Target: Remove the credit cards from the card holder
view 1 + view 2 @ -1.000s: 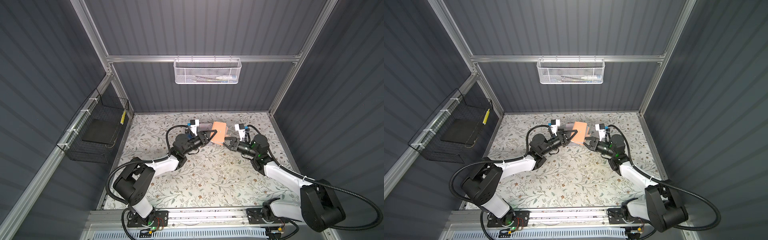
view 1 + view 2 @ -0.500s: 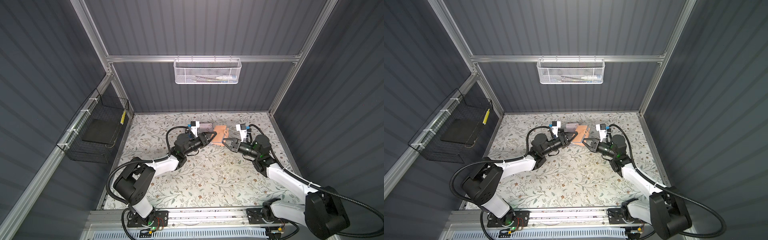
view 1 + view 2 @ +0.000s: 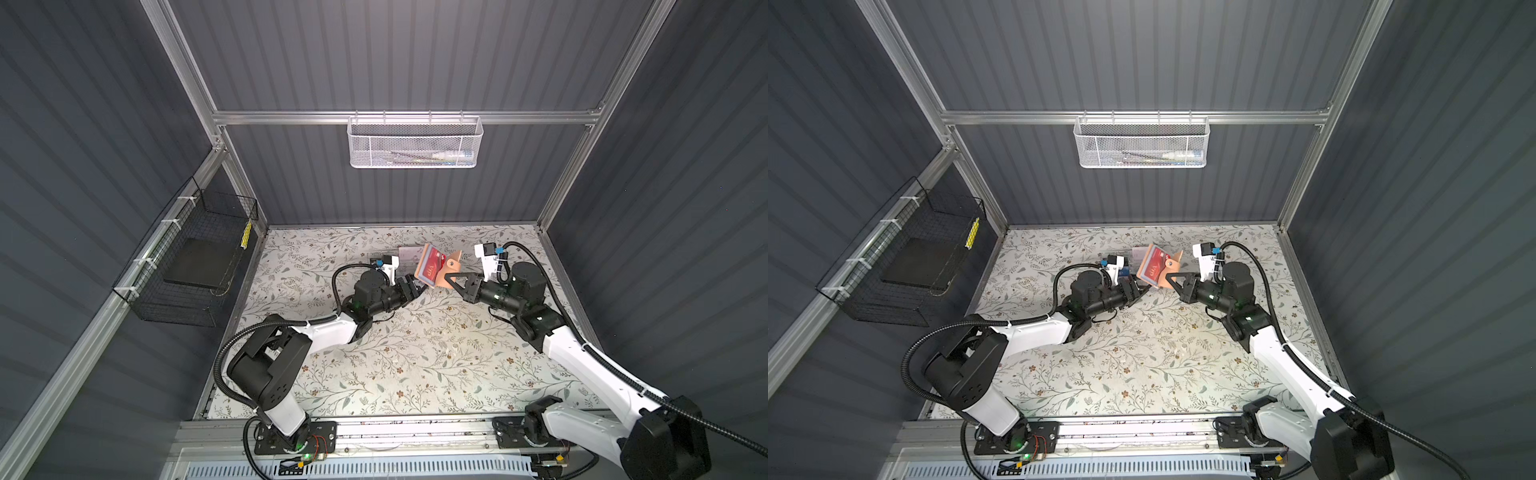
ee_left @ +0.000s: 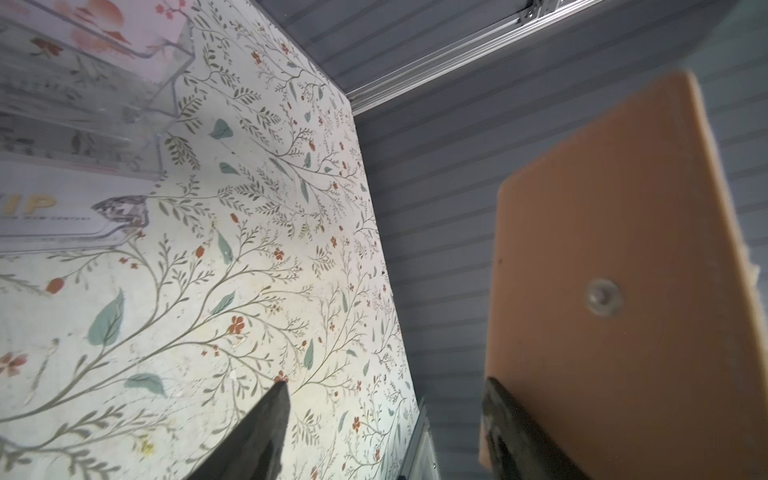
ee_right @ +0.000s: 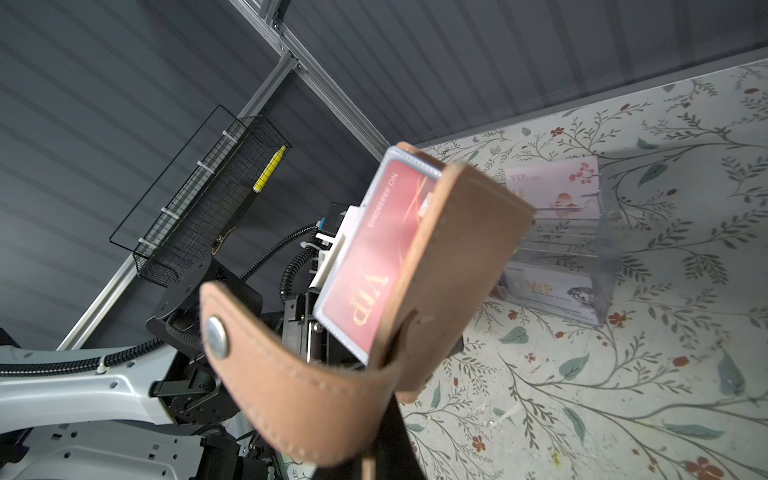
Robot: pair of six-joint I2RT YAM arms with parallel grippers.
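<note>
In both top views the peach card holder hangs open above the mat at the back centre. My right gripper is shut on its cover by the snap tab; the pinch shows in the right wrist view. A red credit card lettered VIP sits in a clear sleeve. My left gripper stands open just left of the holder with nothing between its fingers. The holder's outer cover lies beyond one finger.
A clear acrylic rack holding pale VIP cards stands on the floral mat behind the left gripper. A black wire basket hangs on the left wall and a white mesh basket on the back wall.
My left gripper let go of the holder and opened. My right gripper closed on the cover and the holder swung open, showing the red card.
</note>
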